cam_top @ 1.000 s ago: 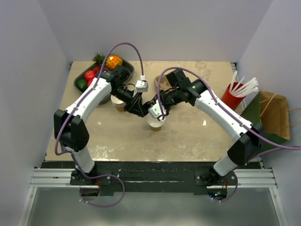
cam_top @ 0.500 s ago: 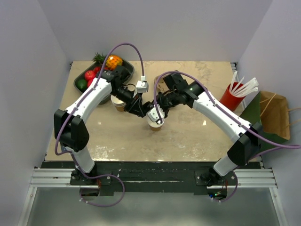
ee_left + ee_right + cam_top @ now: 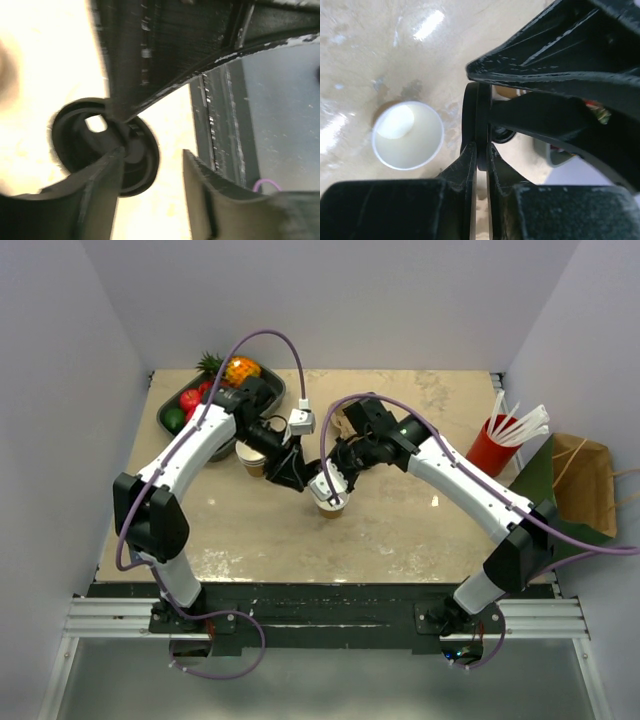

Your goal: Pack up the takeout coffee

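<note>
The right jaws are clamped on the edge of the one black lid (image 3: 472, 115). The left jaws stand apart, next to that lid. There is one open cup and a stack of cups. The open cup (image 3: 407, 135) sits on the bench (image 3: 360, 60) below the right jaws. The stack of cups is near the left jaws.

An open cup (image 3: 409, 135) of kraft-tan paper, white inside, stands upright on the tabletop (image 3: 365, 45) near its middle; its round mouth faces up and carries no lid; a round black lid (image 3: 477, 112) hangs edge-on near that cup, not touching it, pinched at its rim by the right claw (image 3: 480, 150); seen from the left wrist, its face shows a raised ring and a small opening; a stack of cups, also tan, stands further left, partly covered from above; whether it is lidded cannot be told.
</note>
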